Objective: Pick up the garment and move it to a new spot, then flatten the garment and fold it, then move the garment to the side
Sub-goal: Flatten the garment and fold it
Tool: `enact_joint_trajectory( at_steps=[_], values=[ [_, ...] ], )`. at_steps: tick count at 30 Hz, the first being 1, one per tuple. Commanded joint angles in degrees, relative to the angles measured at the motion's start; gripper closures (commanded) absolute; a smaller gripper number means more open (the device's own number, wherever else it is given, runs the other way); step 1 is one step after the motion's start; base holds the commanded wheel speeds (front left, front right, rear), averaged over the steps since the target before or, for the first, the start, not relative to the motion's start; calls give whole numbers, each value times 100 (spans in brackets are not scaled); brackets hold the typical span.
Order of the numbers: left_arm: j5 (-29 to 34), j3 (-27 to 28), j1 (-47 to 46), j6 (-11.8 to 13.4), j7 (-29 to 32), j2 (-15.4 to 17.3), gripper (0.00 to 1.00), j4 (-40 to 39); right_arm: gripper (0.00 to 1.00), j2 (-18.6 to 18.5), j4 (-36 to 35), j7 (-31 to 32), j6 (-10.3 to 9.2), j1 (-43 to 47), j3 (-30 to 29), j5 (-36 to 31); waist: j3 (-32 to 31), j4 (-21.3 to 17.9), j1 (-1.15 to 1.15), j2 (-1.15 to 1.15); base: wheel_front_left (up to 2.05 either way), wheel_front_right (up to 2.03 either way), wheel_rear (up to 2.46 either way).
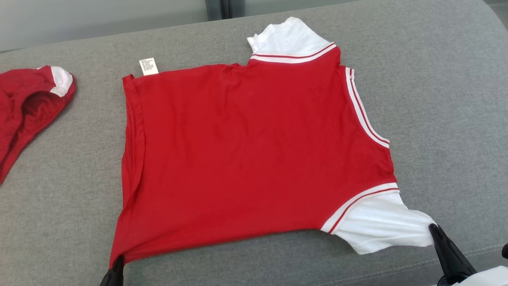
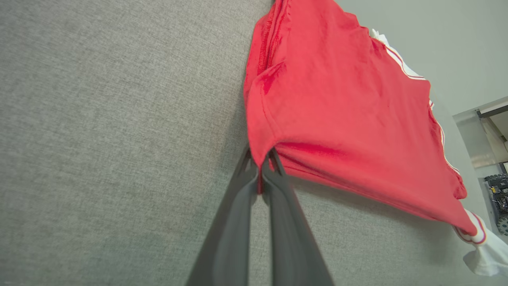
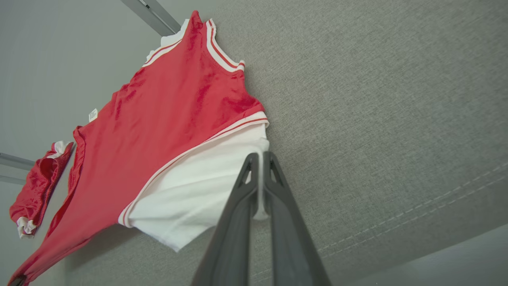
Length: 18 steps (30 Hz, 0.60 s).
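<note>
The red knit T-shirt with white sleeves [image 1: 246, 159] lies spread nearly flat on the grey upholstered surface [image 1: 448, 119]. The left gripper [image 2: 260, 165] is clenched on its near hem corner, and the right gripper [image 3: 260, 159] on the edge of the near white sleeve [image 1: 381, 226]. Both are thin pinches, so an uneven pull could slip the cloth free or bunch the rumpled hem

The head view looks forward and down on the whole red garment [image 1: 254, 159] from above its near edge. Each wrist view sits low and close at one near corner, left at the hem corner [image 2: 258, 153], right at the white sleeve [image 3: 198, 190], looking across the same red cloth.
</note>
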Motion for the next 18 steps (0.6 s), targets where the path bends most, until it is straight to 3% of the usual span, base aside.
enact_joint_trajectory(
  at_steps=[1, 6, 11, 18],
  values=[
    [-36, 92, 79, 107, 22, 44, 100, -141, 100, 18, -101, 40, -8, -11, -55, -6, -18, -90, 1, 0, 0, 0, 0],
    [-133, 41, -3, 400, 581, 250, 100, -451, 100, 48, -138, 406, -7, -600, -18, -231, 34, -142, 1, 0, 0, 0, 0],
    [-184, -37, -787, 737, 1535, 648, 100, -415, 100, -116, 53, 913, -7, -1662, 66, -537, 170, -63, 1, 0, 0, 0, 0],
    [-569, -73, -2034, 1174, 2780, 907, 100, -65, 100, -431, 652, 1567, -7, -3120, 261, -912, 427, 20, 1, 0, 0, 0, 0]
  ],
)
